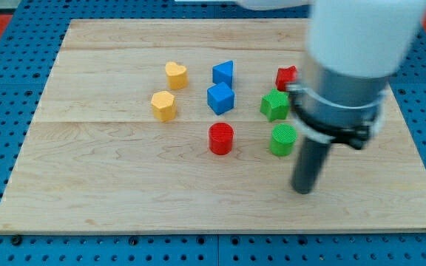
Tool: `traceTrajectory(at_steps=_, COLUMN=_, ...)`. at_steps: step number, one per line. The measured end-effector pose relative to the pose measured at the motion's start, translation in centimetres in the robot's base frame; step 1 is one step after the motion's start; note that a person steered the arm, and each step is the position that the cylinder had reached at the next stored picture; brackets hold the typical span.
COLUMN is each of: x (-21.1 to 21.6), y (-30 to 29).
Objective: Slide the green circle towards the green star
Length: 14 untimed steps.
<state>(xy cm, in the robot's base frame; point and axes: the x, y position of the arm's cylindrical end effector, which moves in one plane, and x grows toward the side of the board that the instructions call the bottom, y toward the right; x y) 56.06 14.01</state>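
Observation:
The green circle (282, 140) stands on the wooden board, right of centre. The green star (274, 105) sits just above it, a small gap apart. My tip (302, 190) rests on the board below and slightly right of the green circle, not touching it. The arm's wide body hides the board to the right of both green blocks.
A red star (286, 77) sits above the green star, partly hidden by the arm. A red circle (221, 138) lies left of the green circle. Two blue blocks (223, 73) (220, 97) and a yellow heart and a yellow hexagon lie further left. The board edge (213, 230) runs along the view's bottom.

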Motion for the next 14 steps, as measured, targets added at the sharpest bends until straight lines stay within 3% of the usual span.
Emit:
traceTrajectory(at_steps=2, x=-1.0, y=3.1)
traceTrajectory(at_steps=5, x=-8.8, y=3.1)
traceTrajectory(at_steps=12, x=-10.4, y=0.8)
traceTrajectory(at_steps=14, x=-8.5, y=0.1)
